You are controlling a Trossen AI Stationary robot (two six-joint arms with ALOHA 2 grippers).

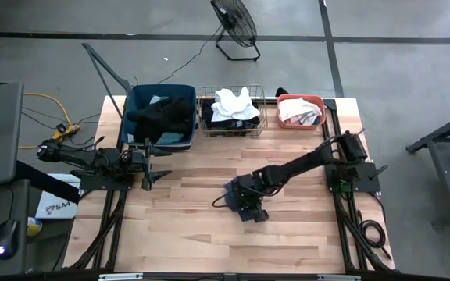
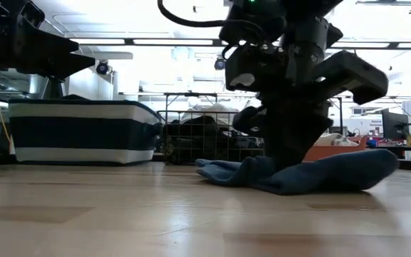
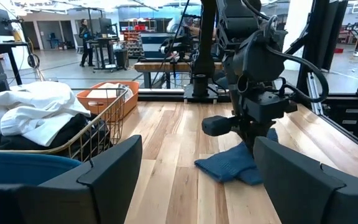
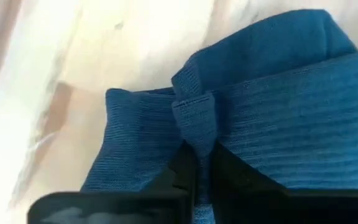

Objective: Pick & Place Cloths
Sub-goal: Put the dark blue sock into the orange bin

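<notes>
A slate-blue knit cloth [image 2: 334,175] lies crumpled on the wooden table near its middle, also seen in the high view [image 1: 230,187] and the left wrist view [image 3: 225,165]. My right gripper [image 2: 285,160] stands on it, pointing steeply down, shut on a raised fold. My left gripper [image 1: 159,164] waits level at the table's left side, beside the blue tub, open, with nothing between its fingers [image 3: 114,171]. My right gripper pinches a small raised fold of the blue cloth with a hemmed edge [image 4: 194,121] between its two fingers [image 4: 182,168]. The fingers come from above, slanting down. The rest of the cloth [image 4: 291,106] lies slack on the table around them.
Along the far edge stand a blue tub [image 1: 131,117] with black cloths, a wire basket [image 1: 262,117] with white and black cloths, and a coral tub [image 1: 301,98] with pale cloths. Bare wood lies toward the near edge. A fan [image 1: 235,23] stands on the floor beyond.
</notes>
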